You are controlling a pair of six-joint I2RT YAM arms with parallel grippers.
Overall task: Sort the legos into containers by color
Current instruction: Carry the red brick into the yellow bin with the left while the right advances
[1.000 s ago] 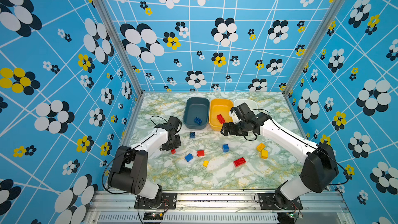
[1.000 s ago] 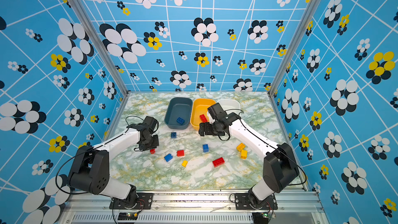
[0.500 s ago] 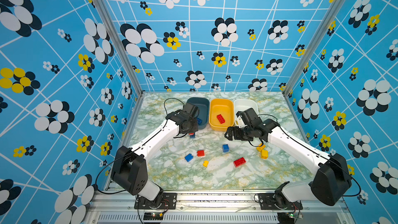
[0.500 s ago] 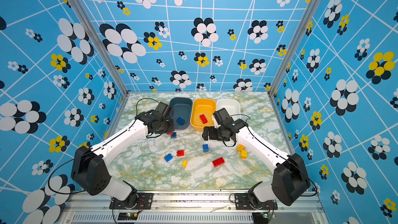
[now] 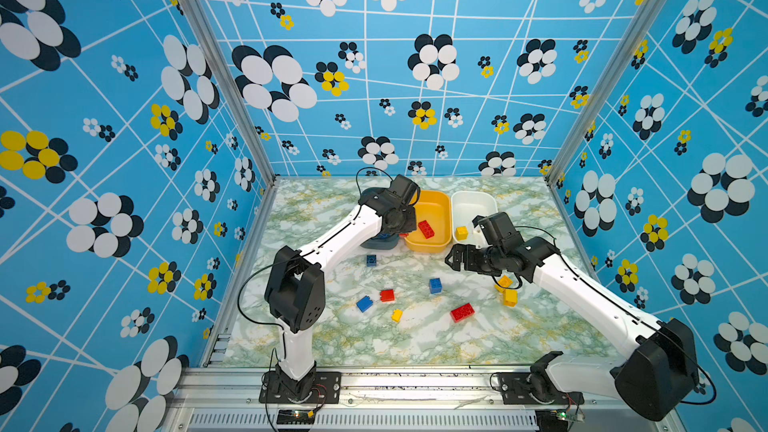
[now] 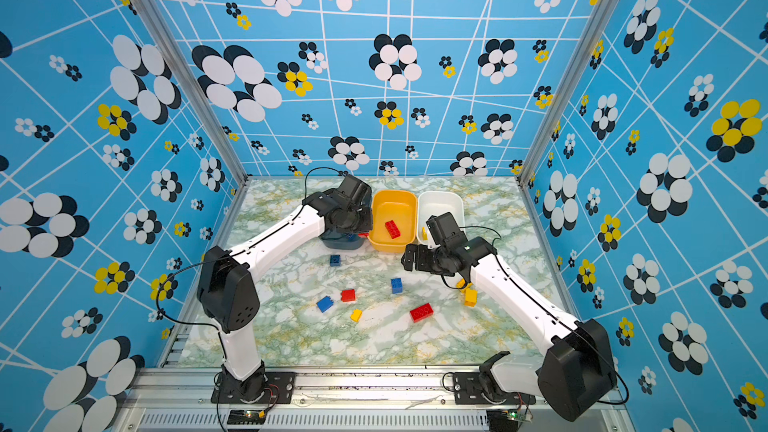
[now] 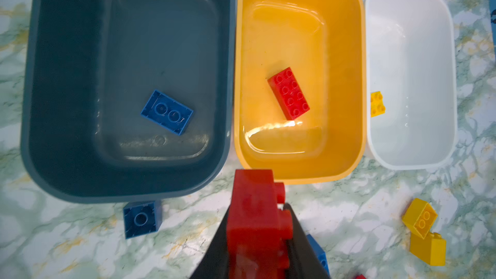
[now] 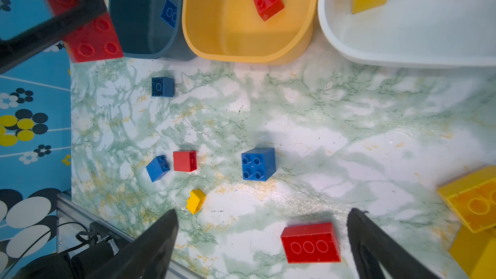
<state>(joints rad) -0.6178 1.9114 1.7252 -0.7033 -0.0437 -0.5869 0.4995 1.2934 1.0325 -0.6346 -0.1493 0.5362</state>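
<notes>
Nearing yellow tub (image 7: 308,179), left claw's (image 7: 259,210) lego (image 7: 252,226)

Both top views: teal tub (image 5: 374,243) mostly hidden by left arm (image 5: 336,238). Left wrist view: gripped red brick (image 7: 255,224) blurred, cropped.

Bright, even overhead light; soft shadows
Glare streak on the orange-yellow tub (image 7: 284,36) floor; red brick (image 7: 255,218) nearest the lens is blurred; wrist views distort toward the edges

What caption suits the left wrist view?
Left gripper holds a red lego near the orange tub; a long red lego lies inside.
</notes>
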